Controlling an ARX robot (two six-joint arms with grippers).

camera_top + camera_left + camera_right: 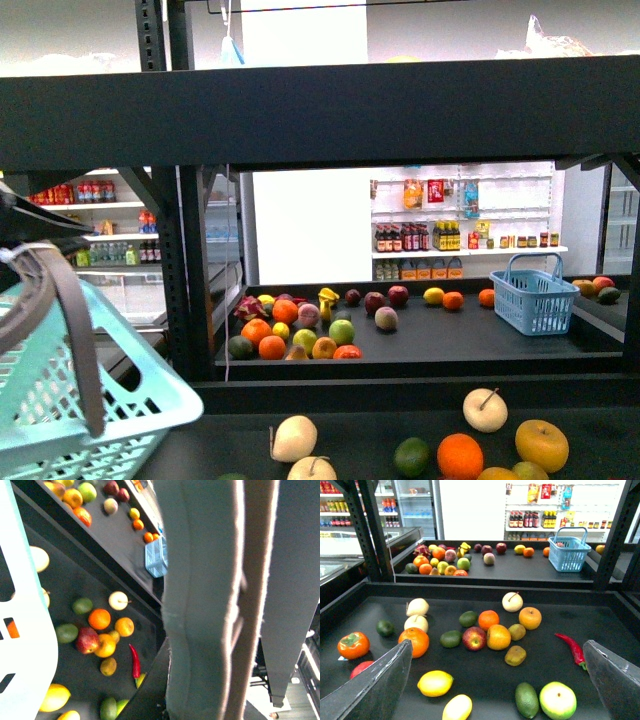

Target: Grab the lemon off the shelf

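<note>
Bright yellow lemon (435, 683), red chilli (573, 649), black shelf (485, 677), light blue basket (569, 554).

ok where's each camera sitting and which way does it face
Front: on the body, facing across the shelf to the blue basket; left gripper shows at the left edge.
Left wrist: down onto fruit and a red chili; grey bars loom close.
Right wrist: low over the shelf toward the lemon; open right gripper frames it.
Both wrists share the chili.
</note>
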